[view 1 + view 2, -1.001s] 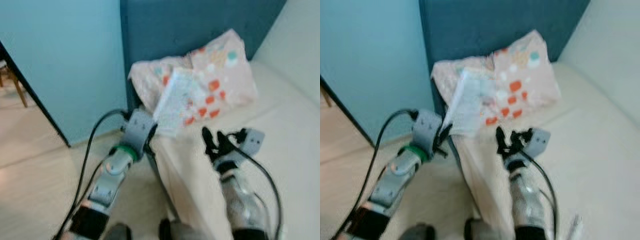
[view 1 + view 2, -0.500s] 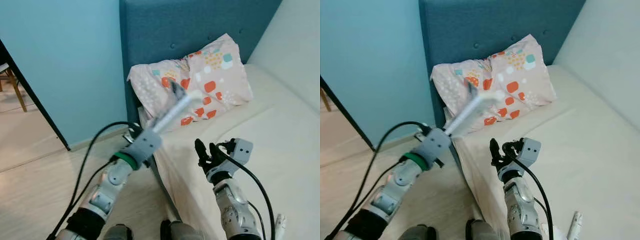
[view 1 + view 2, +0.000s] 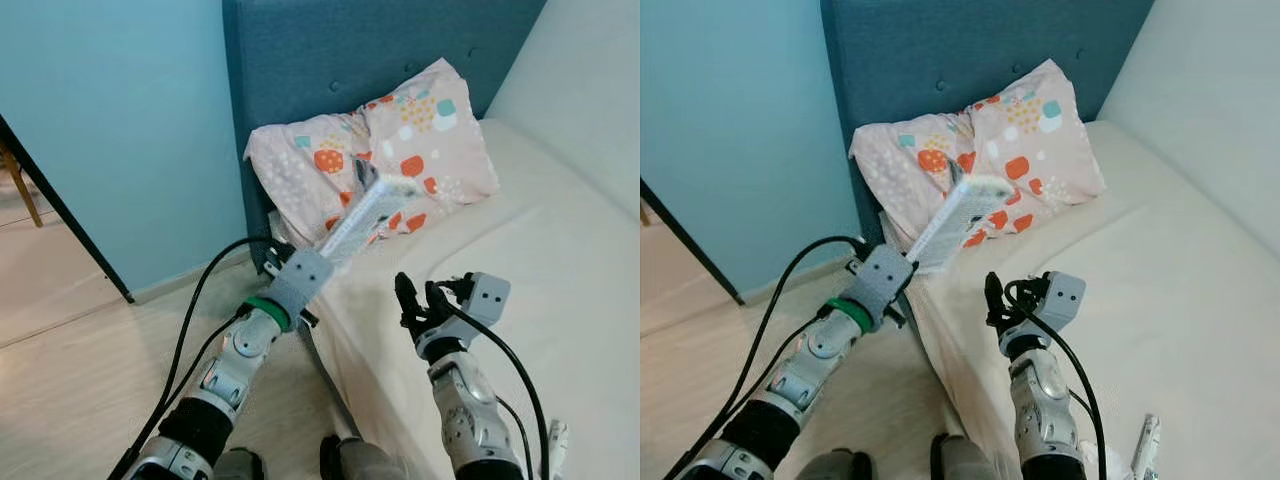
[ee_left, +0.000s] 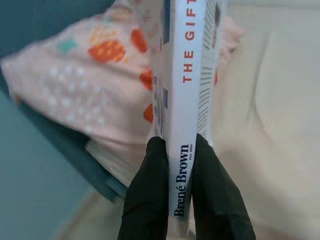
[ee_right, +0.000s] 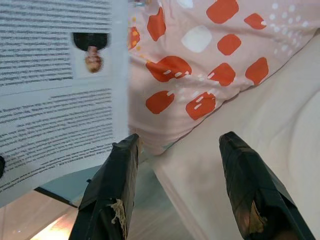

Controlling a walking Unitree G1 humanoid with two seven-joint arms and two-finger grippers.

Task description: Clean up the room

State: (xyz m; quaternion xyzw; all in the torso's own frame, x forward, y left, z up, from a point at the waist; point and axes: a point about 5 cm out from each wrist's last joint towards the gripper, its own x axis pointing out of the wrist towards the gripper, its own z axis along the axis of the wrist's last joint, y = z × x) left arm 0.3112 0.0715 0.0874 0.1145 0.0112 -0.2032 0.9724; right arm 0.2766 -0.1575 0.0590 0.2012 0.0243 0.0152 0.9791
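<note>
1. While your left claw [image 4: 175,190] carries the book [image 3: 362,212] out over the corner of the bed [image 3: 560,260], the main risk I judge is slippage: the hold is at one end of the spine only, and the long free length slants up towards the pillow [image 3: 375,155]. A quick swing could lever it out of the fingers [image 4: 145,200].
2. Watch the headboard [image 3: 330,50] as a second hazard. The book's far end sits over the pillow, near the padded panel, and a further reach could knock it against either.
3. Mind the black cable [image 3: 195,300] looping beside the left forearm close to the bed's corner; in my judgement it could snag on the frame if you sweep that arm across.
4. Left claw: closed on the book, one finger pressed to each cover, with the spine lettering facing the wrist camera. The grip looks square and not skewed.
5. Right claw [image 5: 175,190]: spread wide and holding nothing. It hovers above the mattress edge, apart from the pillow and from the book's printed back cover.
6. Location of the task item: the book is in the air, touching nothing but the left claw. A small white object [image 3: 556,438] lies on the bed by the right arm; I cannot identify it.
</note>
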